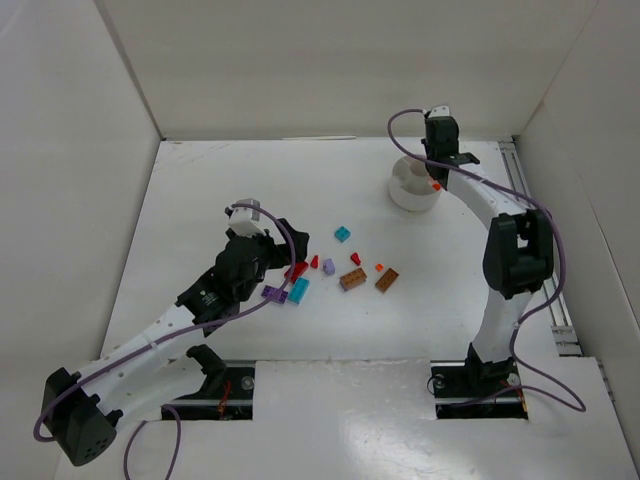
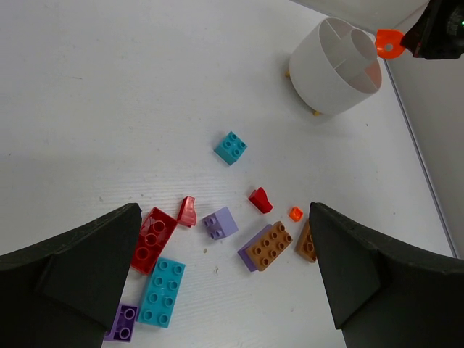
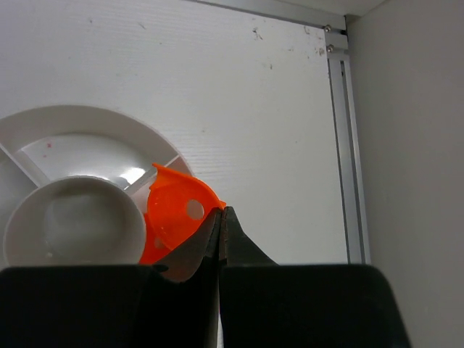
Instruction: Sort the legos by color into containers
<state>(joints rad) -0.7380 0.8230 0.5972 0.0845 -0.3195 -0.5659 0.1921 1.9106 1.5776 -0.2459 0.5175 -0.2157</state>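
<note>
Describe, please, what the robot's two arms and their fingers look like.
The left arm and right arm have white links with black joint housings, and a purple cable loops along each. The left fingers are broad black wedges; the right fingers are black too, tapering to thin tips.

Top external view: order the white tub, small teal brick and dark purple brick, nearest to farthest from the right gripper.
1. White tub, under the right gripper.
2. Small teal brick, mid-table.
3. Dark purple brick, at the pile's left end.
</note>
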